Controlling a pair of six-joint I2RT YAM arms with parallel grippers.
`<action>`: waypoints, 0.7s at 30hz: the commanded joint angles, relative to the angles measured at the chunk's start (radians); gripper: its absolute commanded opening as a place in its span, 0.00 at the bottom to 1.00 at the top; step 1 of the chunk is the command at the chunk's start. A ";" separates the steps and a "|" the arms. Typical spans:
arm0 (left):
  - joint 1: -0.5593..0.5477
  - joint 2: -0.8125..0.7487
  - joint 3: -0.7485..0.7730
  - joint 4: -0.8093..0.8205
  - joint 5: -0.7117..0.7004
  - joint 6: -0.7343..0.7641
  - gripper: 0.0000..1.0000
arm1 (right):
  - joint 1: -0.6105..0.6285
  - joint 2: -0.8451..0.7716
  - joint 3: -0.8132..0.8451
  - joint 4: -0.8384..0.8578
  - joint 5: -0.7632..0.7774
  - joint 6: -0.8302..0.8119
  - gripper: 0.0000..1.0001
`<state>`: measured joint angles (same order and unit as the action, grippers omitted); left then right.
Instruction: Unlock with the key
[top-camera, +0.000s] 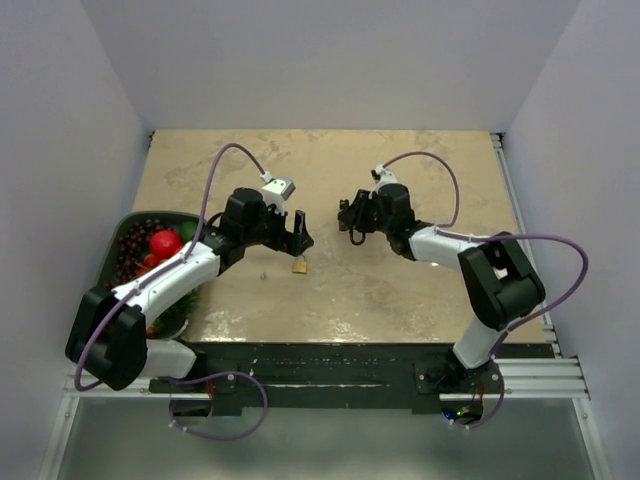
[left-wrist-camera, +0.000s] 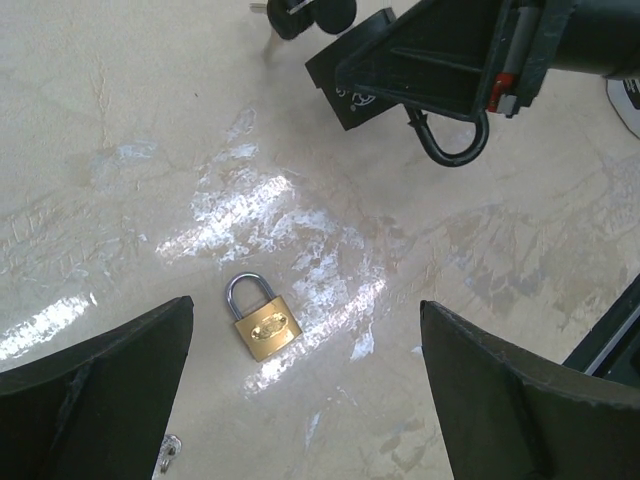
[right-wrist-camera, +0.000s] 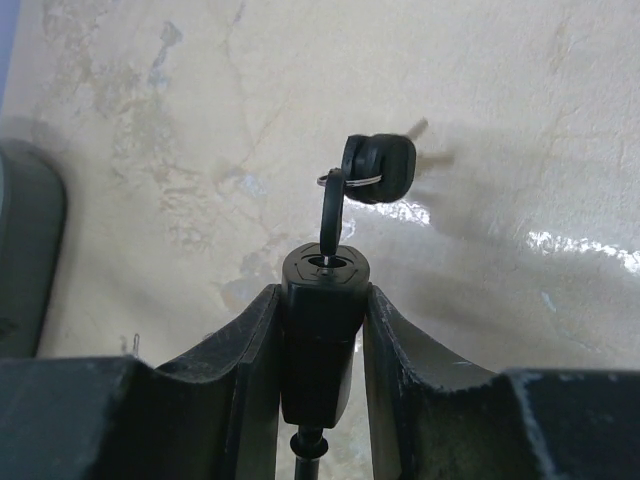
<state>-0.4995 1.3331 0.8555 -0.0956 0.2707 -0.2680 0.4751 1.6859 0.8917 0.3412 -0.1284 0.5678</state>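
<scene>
The right gripper (right-wrist-camera: 322, 300) was partly closed, its fingers pinching the body of a black padlock with the key in its keyhole. A ring with a spare key (right-wrist-camera: 382, 168) dangled from it above the tabletop (top-camera: 420, 300). The left gripper (left-wrist-camera: 305, 305) hung empty, jaws spread wide, over the brass padlock (left-wrist-camera: 267, 328), which lay flat with its shackle shut, left of centre toward the tabletop's near edge. By my reading, the black lock was already in hand and the key in it. Next, the right gripper needed to lower the black lock to the table and let go.
</scene>
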 joint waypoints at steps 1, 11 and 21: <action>0.003 -0.026 0.040 0.013 -0.008 0.023 0.99 | -0.023 0.067 -0.008 0.142 -0.134 0.043 0.06; 0.003 -0.023 0.037 0.017 0.005 0.021 0.99 | -0.035 0.080 -0.097 0.157 -0.136 0.050 0.15; 0.003 0.021 0.056 -0.024 -0.001 0.030 0.99 | -0.035 -0.017 -0.184 0.073 -0.017 0.003 0.60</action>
<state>-0.4995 1.3354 0.8593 -0.1001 0.2695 -0.2672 0.4427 1.7542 0.7353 0.4461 -0.2115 0.6052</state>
